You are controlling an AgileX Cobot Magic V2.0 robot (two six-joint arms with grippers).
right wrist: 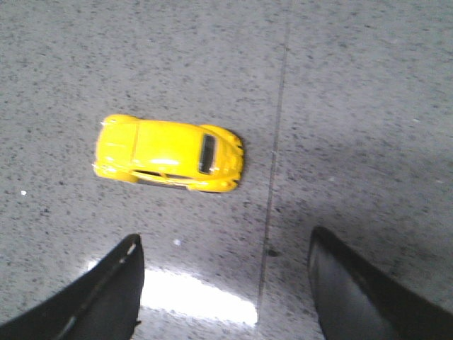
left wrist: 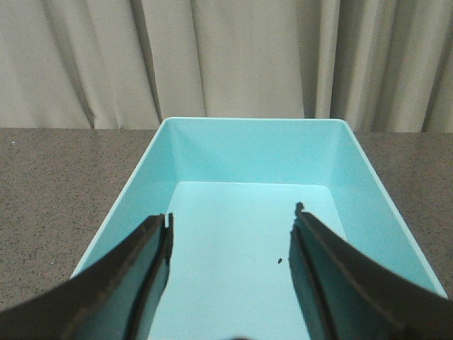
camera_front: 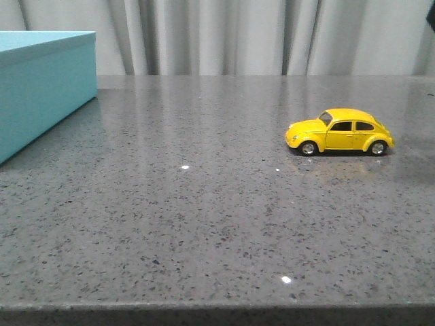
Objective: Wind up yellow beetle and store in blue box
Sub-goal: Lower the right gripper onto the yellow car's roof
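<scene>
- On the bench (camera_front: 204, 224) we find the beetle (camera_front: 339, 132) standing on its wheels at the right, its nose turned leftward.
- The box (camera_front: 41, 88) sits at the far left, well apart from the beetle.
- Our left gripper (left wrist: 230, 241) hangs over the open box, fingers (left wrist: 152, 269) spread above its floor.
- Our right gripper (right wrist: 223, 283) hovers above the bench, beside the beetle without touching it.
- Curtains (camera_front: 224, 34) hang behind the bench.

Below me lies a grey speckled stone table (camera_front: 204, 217), carrying the blue box (camera_front: 41, 88) at its far left edge and, well apart on the right, the yellow beetle (camera_front: 340, 132) standing on its wheels, nose pointing left.
</scene>
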